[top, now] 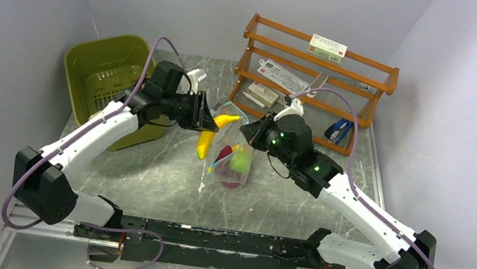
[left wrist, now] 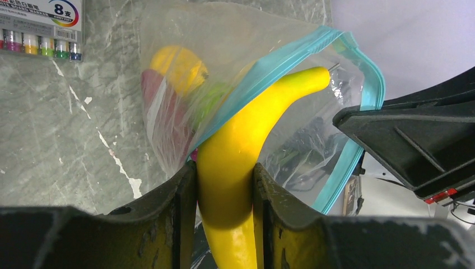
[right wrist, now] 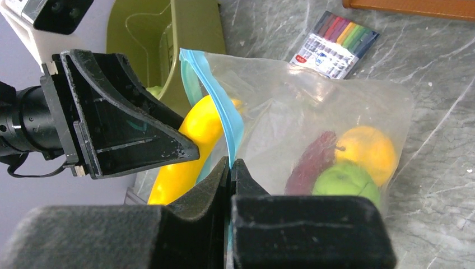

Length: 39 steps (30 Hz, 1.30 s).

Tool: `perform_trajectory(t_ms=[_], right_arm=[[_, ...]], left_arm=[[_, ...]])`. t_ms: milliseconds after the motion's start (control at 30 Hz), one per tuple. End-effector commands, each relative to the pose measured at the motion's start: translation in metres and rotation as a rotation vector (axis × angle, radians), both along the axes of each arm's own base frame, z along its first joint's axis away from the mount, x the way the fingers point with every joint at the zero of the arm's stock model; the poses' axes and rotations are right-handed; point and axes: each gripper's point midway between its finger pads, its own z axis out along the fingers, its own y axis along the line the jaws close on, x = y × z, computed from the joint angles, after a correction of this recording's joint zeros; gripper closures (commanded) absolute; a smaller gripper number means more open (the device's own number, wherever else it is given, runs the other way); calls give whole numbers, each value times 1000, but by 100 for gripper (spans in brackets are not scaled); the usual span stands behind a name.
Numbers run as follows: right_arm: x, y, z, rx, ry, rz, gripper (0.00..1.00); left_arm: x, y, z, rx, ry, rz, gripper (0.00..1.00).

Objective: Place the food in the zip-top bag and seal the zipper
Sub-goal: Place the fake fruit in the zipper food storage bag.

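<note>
**Desk:** What has the left gripper got?

**Photographer:** Its jaws are partly closed and clamp the middle of the banana; the banana's tip pokes into the mouth of the zip-top bag, across the teal zipper.

**Desk:** And the right gripper?

**Photographer:** Its fingers are pressed together on the zipper strip, holding the bag up over the table; an orange-yellow piece, a green piece and a purple-red piece lie inside; a marker pack lies beyond the bag and an olive tub stands to the left.
</note>
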Motion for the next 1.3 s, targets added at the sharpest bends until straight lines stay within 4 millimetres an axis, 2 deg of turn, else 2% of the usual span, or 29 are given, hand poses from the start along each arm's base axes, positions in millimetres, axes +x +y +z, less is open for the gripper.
perform_trajectory(t_ms=[0,467,600,700,967,1167,1267], right_arm=[[2,6,15,35,-24,14,100],[2,21,6,20,1,74,100],[1,19,6,25,-5,68,100],[0,17,7,21,-7,63,100],[1,10,7,17,-12,40,100],[2,21,4,10,1,79,100],[2,24,4,11,1,88,100]], left_arm=[[5,-4,2,41,-20,-2,66],[15,-6,3,176,-73,23,65],[17,-4,-2,191,-76,42,64],[17,0,-5,220,-72,49,70],[27,16,-7,325,-109,118,68],[26,-3,5,232,-117,75,65],[29,0,2,249,-122,94,65]])
